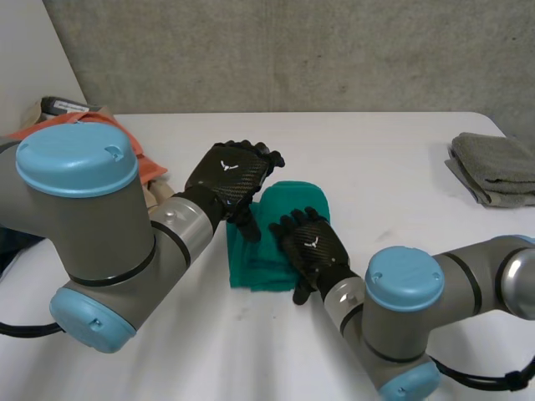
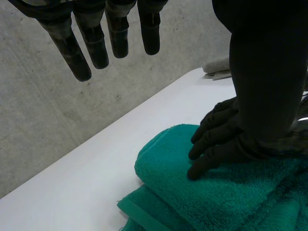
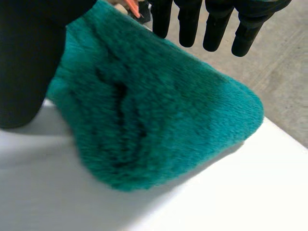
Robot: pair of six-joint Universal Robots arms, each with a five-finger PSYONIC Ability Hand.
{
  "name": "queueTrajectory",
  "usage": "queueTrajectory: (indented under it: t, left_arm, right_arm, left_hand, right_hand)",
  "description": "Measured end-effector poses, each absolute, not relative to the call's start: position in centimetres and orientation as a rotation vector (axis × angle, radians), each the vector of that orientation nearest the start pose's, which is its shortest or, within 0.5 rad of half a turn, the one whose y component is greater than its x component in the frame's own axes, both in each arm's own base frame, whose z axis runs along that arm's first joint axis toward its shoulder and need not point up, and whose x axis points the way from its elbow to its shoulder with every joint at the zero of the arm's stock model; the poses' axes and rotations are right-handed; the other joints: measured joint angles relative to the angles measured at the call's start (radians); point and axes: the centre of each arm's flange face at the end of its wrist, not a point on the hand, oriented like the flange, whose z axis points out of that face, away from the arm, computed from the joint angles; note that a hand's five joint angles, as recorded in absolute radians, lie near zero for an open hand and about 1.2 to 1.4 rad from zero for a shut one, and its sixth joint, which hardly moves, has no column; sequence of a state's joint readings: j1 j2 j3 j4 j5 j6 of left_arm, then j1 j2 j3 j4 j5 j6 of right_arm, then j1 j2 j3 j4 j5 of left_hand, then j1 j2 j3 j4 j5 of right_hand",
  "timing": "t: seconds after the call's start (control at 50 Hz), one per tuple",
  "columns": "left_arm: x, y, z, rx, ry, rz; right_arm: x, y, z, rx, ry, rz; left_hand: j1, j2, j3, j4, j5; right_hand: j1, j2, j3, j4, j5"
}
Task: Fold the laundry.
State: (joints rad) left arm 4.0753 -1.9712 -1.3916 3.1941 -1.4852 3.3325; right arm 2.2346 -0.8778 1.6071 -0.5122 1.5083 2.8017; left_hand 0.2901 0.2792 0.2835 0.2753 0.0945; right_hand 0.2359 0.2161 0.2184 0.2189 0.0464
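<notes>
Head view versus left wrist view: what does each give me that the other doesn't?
Head view adds: the orange cloth by the left arm. Left wrist view adds: the left hand with straight fingers in the air, and the teal towel lying in stacked layers. Both: the right hand lying flat on that towel, and the grey towel beyond.

Soft even light, faint shadow beneath towel (image 3: 159, 110)
</notes>
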Motion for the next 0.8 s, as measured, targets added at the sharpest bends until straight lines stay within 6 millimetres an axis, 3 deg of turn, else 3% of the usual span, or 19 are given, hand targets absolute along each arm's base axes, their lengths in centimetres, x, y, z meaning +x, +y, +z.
queueTrajectory:
  t: [0.46,0.7,0.8]
  left_arm:
    - [-33.8,-22.2,23.0,1.181,2.435,-2.209]
    - [-33.8,-22.2,23.1,1.181,2.435,-2.210]
    - [-33.8,-22.2,23.1,1.181,2.432,-2.215]
  right_arm:
    - [36.5,-25.6,9.6,-1.105,1.922,-1.901]
    - [37.4,-26.7,10.3,-1.095,1.885,-1.934]
    - [37.6,-27.2,11.0,-1.087,1.863,-1.955]
  left_hand:
    - [0.000,0.000,0.000,0.000,0.000]
    - [0.000,0.000,0.000,0.000,0.000]
    - [0.000,0.000,0.000,0.000,0.000]
  right_hand:
    - [0.009,0.035,0.039,0.038,0.045]
    - [0.653,0.703,0.701,0.701,0.670]
    - [0.791,0.926,0.930,0.943,0.883]
